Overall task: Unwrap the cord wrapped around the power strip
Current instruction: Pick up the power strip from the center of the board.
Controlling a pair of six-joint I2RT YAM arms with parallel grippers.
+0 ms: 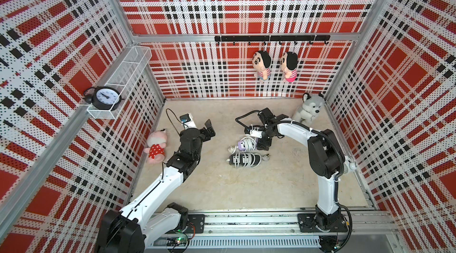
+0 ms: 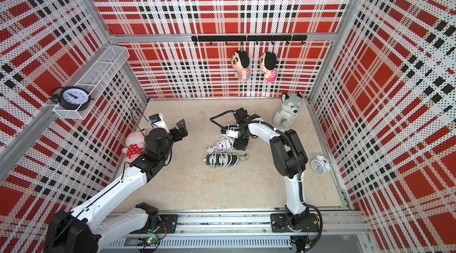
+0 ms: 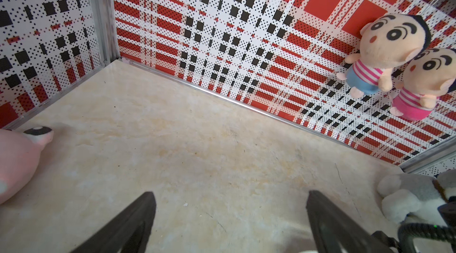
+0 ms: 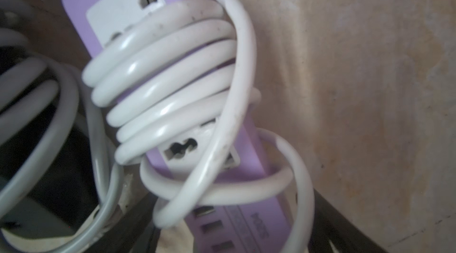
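**Right hand down over the lilac strip, cord wound round it**

Near the middle of the counter (image 1: 222, 185) lie two power strips, side by side and just about touching. The farther one is the lilac power strip (image 1: 240, 144), and its white cord (image 4: 172, 71) goes round the body in a tight stack of turns. One strand crosses over those turns, and a looser loop circles the end with the small ports. Closer to the rail lies a black power strip (image 1: 243, 160), bound in its own pale cord.

The right hand (image 1: 262, 143) is down at the lilac strip's end, and in the wrist view its dark fingers (image 4: 138, 227) stand on either side of the strip and the loose loop. From here I cannot tell whether they are pressing on anything.

The left hand (image 3: 230, 193) hangs released, fingers spread wide, well off to the side above bare counter, near a pink plush (image 1: 156, 147). A husky plush (image 1: 309, 111) sits in the far corner behind the right arm.
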